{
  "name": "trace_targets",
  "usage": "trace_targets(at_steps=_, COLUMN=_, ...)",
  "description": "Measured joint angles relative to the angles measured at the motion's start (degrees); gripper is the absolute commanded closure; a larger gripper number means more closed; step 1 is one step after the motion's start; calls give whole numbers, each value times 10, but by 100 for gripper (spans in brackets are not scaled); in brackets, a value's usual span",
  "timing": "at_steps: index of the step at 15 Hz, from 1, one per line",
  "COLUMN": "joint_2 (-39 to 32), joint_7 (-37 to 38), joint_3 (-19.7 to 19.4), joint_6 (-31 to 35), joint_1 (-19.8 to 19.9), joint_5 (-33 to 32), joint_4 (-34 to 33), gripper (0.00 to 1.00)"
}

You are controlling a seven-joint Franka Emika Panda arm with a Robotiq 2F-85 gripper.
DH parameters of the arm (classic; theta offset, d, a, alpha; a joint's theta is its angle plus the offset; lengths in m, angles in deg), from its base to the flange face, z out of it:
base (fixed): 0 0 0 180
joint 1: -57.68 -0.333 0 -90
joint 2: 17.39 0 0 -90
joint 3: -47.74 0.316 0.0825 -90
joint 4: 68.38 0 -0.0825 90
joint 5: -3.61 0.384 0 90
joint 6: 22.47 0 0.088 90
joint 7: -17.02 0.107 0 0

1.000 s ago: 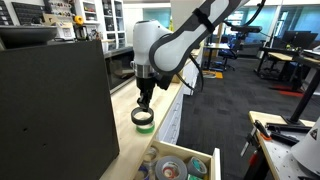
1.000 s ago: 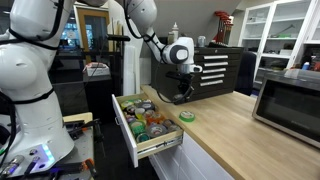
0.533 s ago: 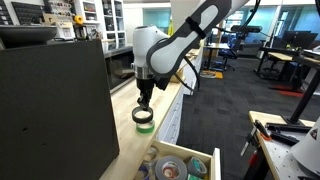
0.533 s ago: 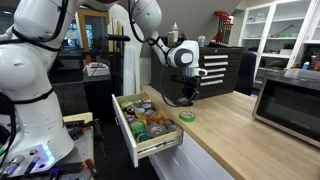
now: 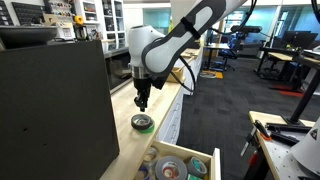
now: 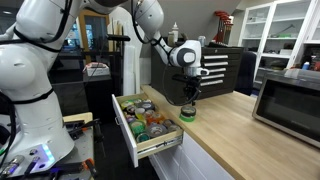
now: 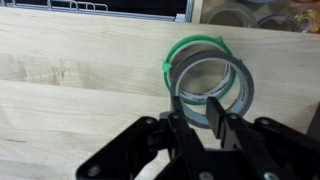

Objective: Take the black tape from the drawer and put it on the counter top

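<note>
A green tape roll point(image 5: 143, 122) lies flat on the light wood counter top point(image 6: 240, 140), near the open drawer point(image 6: 125, 125). It also shows in the other exterior view point(image 6: 187, 115) and in the wrist view point(image 7: 208, 75). My gripper point(image 5: 141, 105) hangs just above the roll, clear of it, also seen in an exterior view point(image 6: 188, 98). In the wrist view my gripper point(image 7: 198, 115) has its fingers a little apart with nothing between them. The drawer holds several tape rolls; I cannot pick out the black tape among them.
A big black box point(image 5: 50, 110) stands on the counter close beside the gripper. A black tool chest point(image 6: 215, 70) and a microwave point(image 6: 290, 100) sit farther along the counter. The pulled-out drawer point(image 5: 205, 165) juts into the aisle.
My gripper has moved a little sideways and slightly down near the green roll. The roll stays on the counter.
</note>
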Motion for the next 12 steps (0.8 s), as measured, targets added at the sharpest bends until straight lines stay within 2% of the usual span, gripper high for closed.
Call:
trace_targets(at_steps=6, joint_2=0, joint_7=-6, joint_3=13, joint_6=1, joint_1=-7, joint_5=0, joint_4=-12, gripper=0)
trace_targets(at_steps=12, joint_2=35, joint_7=-11, joint_3=55, joint_6=1, joint_1=-40, joint_5=0, joint_4=14, gripper=0)
